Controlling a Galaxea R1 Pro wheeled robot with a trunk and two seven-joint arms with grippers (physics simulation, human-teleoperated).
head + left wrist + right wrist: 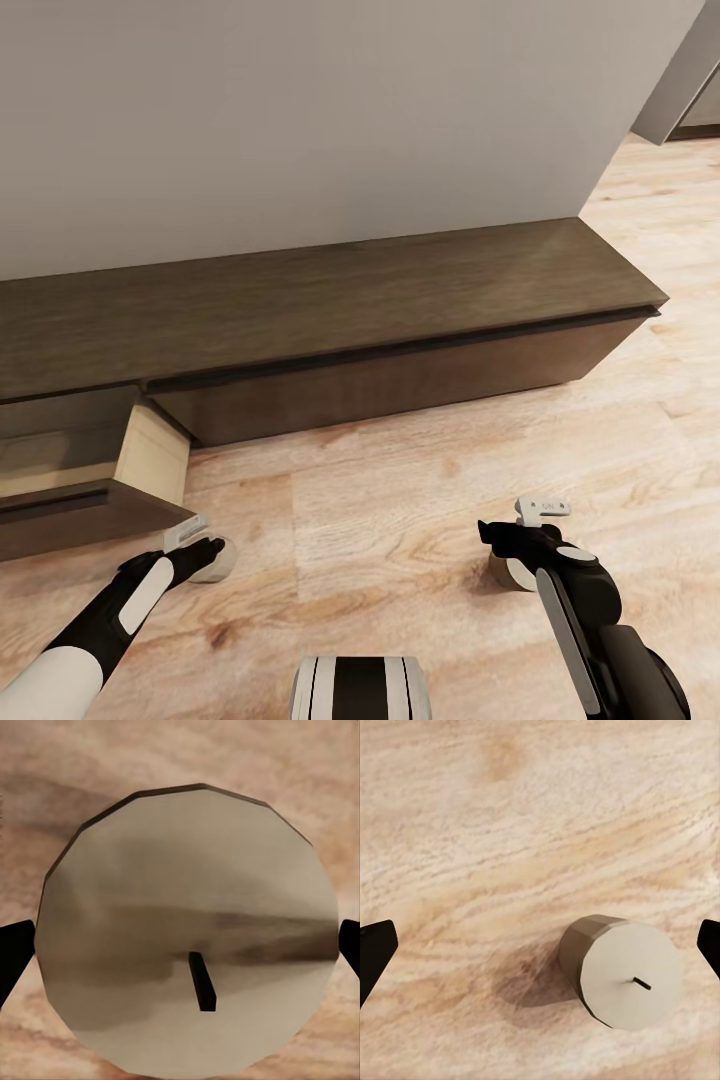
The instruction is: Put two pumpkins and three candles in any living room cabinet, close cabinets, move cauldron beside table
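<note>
Candle [187,945] between open left hand [180,952] fingers

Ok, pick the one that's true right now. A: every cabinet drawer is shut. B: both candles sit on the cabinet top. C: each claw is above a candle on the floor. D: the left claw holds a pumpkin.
C: the left claw is over one candle and the right claw over another candle, both on the wood floor.
</note>
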